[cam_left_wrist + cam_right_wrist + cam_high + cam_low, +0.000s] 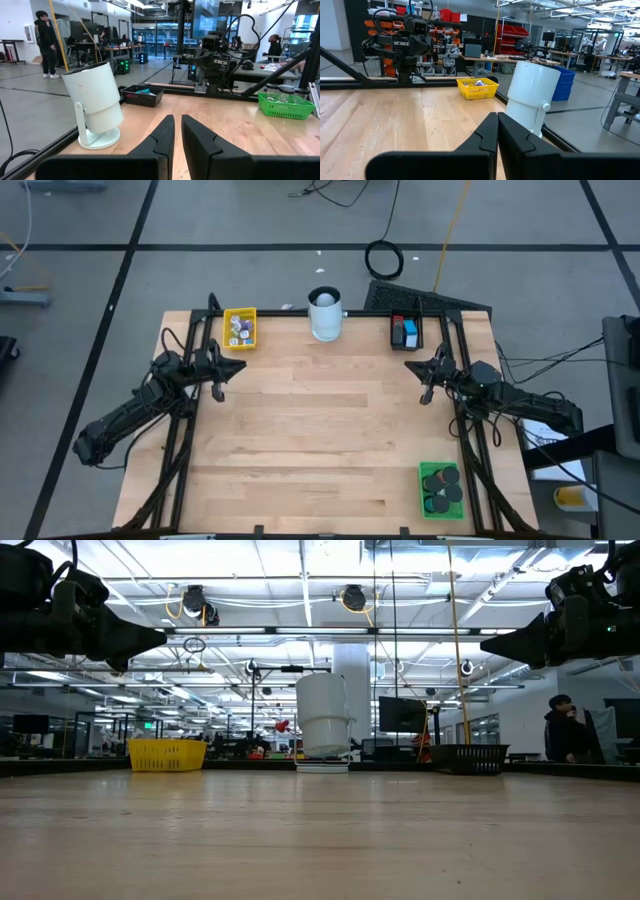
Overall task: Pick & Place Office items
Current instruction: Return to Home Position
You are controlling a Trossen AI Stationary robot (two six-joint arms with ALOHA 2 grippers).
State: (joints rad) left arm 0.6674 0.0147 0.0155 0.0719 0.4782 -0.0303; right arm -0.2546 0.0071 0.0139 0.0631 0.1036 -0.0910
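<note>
The office items lie sorted in three trays. White and grey pieces fill the yellow tray (240, 328) at the far left, which also shows as the yellow tray (477, 88) in the right wrist view. Blue and red pieces (405, 333) sit in the black tray (406, 320) at the far right. Clear jars with black lids rest in the green tray (423, 470) at the near right. My left gripper (238, 367) hovers shut above the table's left side. My right gripper (413, 368) hovers shut above the right side, facing it. Neither holds anything.
A tall white cylinder (325, 315) stands on its base at the middle of the far edge, between the yellow and black trays. Bare wooden tabletop (320, 440) stretches between the two arms. People stand in the room beyond the table (565, 730).
</note>
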